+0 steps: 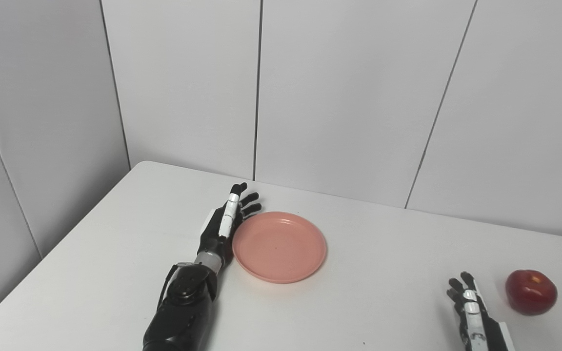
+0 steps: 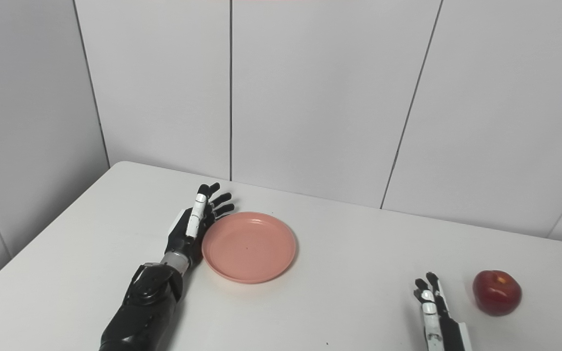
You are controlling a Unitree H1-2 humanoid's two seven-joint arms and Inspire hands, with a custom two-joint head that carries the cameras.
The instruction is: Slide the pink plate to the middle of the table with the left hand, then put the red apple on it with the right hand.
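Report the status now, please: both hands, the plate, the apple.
Left hand open, against pink plate's left rim. Right hand open, apart from red apple. Apple on table, right hand between it and plate.

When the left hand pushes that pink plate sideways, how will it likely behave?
The pink plate looks thin, plastic and shallow, so probably light and stiff. Its flat base on the smooth white table suggests easy sliding, not tipping. The left hand meets only its left rim, so the plate may rotate a little.

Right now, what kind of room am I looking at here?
Probably a lab or test booth, not a home: a bare white table, plain grey panel walls, and only a pink plate and a red apple set out.
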